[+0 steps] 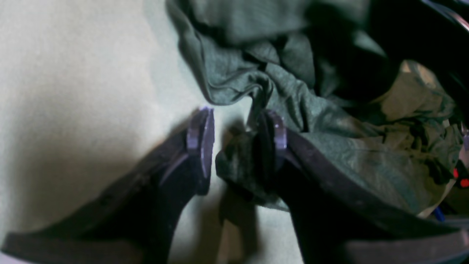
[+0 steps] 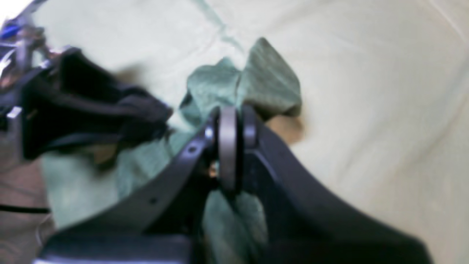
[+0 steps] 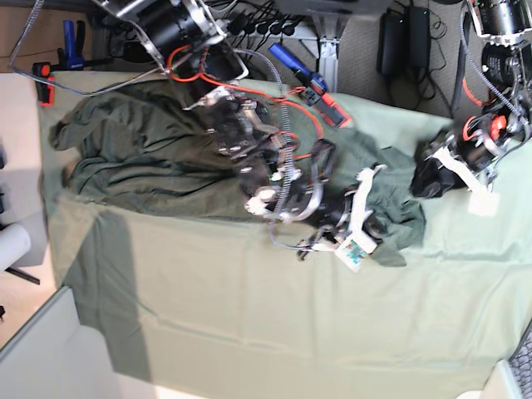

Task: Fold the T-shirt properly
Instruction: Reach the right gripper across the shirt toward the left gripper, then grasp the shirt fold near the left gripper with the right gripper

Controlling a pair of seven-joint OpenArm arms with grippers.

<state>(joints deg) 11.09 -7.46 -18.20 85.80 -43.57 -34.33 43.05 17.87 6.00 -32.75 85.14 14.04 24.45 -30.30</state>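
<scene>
The dark olive T-shirt (image 3: 141,158) lies crumpled across the back of the pale mint table cloth (image 3: 249,316), from the far left to the right of centre. My right gripper (image 2: 234,110) is shut on a bunched fold of the T-shirt (image 2: 271,73), which sticks out past its tips. In the base view the right gripper (image 3: 374,229) is at the shirt's right end. My left gripper (image 1: 238,117) stands open at the edge of the T-shirt (image 1: 293,102). A wad of cloth rests against its right finger (image 1: 274,128), and bare table cloth (image 1: 73,91) shows beside the left one. In the base view the left gripper (image 3: 426,179) sits close by, to the right.
Blue and red clamps (image 3: 312,83) and an orange clamp (image 3: 41,79) sit along the table's back edge. Power bricks (image 3: 395,37) lie on the floor behind. A white roll (image 3: 12,245) stands off the left side. The other arm's dark gripper (image 2: 91,102) shows left in the right wrist view.
</scene>
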